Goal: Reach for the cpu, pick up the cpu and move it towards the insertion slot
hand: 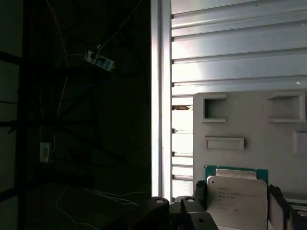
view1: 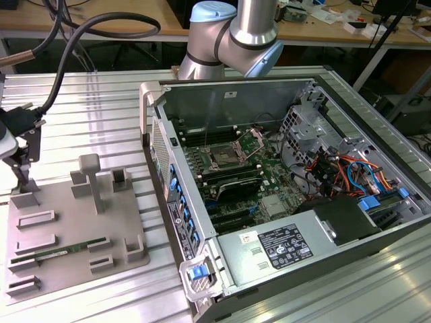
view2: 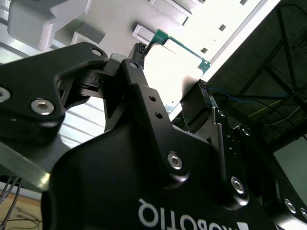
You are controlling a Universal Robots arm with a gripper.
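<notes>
The cpu (hand: 236,197), a thin square chip with a pale metal face and a green rim, sits between my two black fingers in both wrist views; its bright face (view2: 173,72) shows in the second wrist view. My gripper (view1: 22,180) hangs at the exterior view's far left, low over the grey fixture plate (view1: 74,269). A finger (hand: 199,192) lies against each side edge of the chip, so the gripper (hand: 237,191) is shut on it. The insertion slot (view1: 222,159), a dark square socket with a shiny frame, lies on the motherboard inside the open computer case, far from the gripper.
The grey plate carries upright posts (view1: 91,176) and a long green memory stick (view1: 64,251). The open case's side wall (view1: 161,155) stands between the plate and the motherboard. Ribbed metal tabletop (view1: 101,114) surrounds both. The arm's base (view1: 229,40) rises behind the case.
</notes>
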